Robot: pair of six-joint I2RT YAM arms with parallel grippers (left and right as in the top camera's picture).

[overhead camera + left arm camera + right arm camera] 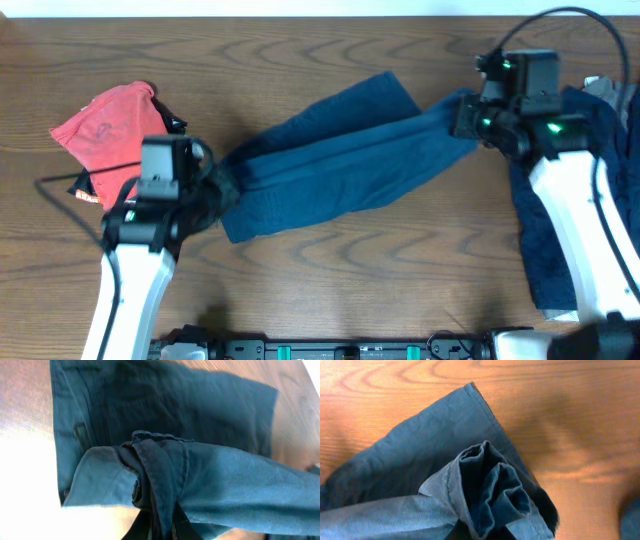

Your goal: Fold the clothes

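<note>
My left gripper is clamped on one bunched end of the dark navy blue cloth shorts, and my right gripper pinches the other. They lie stretched between my hands, long axis running hand to hand, so I judge the fold keeps these ends apart.

Overhead looks down — 2 wrist cameras hug shorts.

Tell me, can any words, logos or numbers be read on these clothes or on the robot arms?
No text can be read anywhere.
A faint printed mark on the red garment: too blurred to read.
No lettering shows on the blue shorts in any view.
</note>
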